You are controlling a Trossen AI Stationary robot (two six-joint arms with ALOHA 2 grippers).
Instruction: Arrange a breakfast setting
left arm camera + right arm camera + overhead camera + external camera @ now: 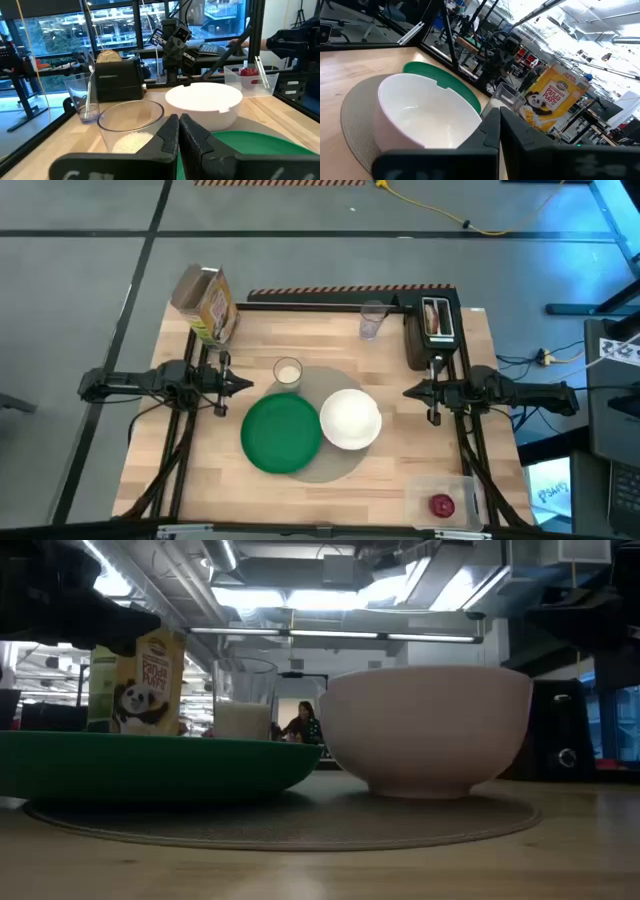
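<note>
High view gives the layout plainly: the round grey mat [318, 468] lies at table centre with the round green plate [281, 433] on its nine o'clock half and the white bowl [350, 418] on its three o'clock half, the two rims just beside each other; the small milk glass [288, 372] stands at the mat's twelve o'clock edge, just beyond the plate. The left gripper [243, 384] waits at the table's nine o'clock side, fingers pressed together and holding nothing, pointing inward at the glass, which is near it toward three o'clock. The right gripper [410, 391] mirrors it at the three o'clock side, also closed tight and empty, pointing toward the bowl, which is near it toward eight o'clock. What seems left to bring in is the red apple [442, 505], sitting in a clear tub [470, 498] at the table's five o'clock corner, close to the front and right edges; it lies toward six o'clock from the right gripper and is round, so no axis matters. The right arm is clearly the nearer. The bagel [434, 318] appears to stand in the toaster [432, 330] just at twelve o'clock of that same gripper. A spoon can be made out in the clear glass at the far edge. Bare wood between mat and tub gives open room; a cereal box [205, 303] and the glass [373, 321] with the spoon crowd the far edge.
</note>
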